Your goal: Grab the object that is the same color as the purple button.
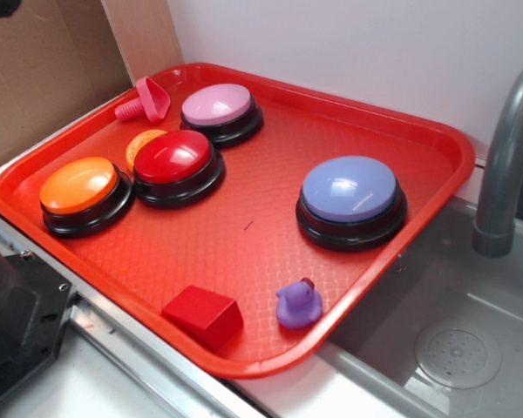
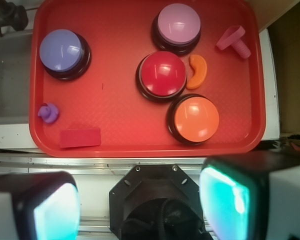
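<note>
While the jaws hang wide open and empty, the purple duck [image 1: 298,304] sits near the tray [image 1: 270,235] edge.

A small glossy purple duck toy [image 1: 298,304] [image 2: 48,113] is seen standing upright near the tray's front edge, just beside a red wedge block, untouched. The purple button [image 1: 349,192] [image 2: 61,50], a large periwinkle dome on a black round base, is set near it, apart from the duck.
</note>
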Motion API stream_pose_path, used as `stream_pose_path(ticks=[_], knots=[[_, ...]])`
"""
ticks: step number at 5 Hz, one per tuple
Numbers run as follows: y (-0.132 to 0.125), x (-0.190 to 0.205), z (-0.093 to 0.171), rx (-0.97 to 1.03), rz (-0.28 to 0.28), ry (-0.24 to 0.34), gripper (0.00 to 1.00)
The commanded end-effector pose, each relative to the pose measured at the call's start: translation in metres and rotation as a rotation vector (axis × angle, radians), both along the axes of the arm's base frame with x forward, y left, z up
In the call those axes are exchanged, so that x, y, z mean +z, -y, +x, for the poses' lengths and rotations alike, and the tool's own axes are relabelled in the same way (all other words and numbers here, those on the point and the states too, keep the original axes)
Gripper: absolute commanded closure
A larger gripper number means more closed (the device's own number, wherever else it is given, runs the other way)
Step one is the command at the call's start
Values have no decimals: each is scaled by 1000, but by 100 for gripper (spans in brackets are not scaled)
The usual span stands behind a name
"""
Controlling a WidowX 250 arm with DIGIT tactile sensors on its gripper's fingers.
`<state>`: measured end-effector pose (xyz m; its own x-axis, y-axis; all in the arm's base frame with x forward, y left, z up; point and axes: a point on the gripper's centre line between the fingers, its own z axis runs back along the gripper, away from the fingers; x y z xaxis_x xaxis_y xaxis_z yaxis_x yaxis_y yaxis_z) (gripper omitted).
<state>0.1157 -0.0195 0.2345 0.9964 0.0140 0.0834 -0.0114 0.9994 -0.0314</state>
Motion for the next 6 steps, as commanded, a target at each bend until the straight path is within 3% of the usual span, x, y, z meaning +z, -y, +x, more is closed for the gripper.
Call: stream_pose_path(ticks=[1,2,3,4,6], knots=[[0,0,0,0,0,0,0],[19,-12,16,-233,37,31,0],[35,-26,22,-410,9,46,0],[58,-48,24,-591,44,2,0],[98,-82,27,-937,45,65,0]])
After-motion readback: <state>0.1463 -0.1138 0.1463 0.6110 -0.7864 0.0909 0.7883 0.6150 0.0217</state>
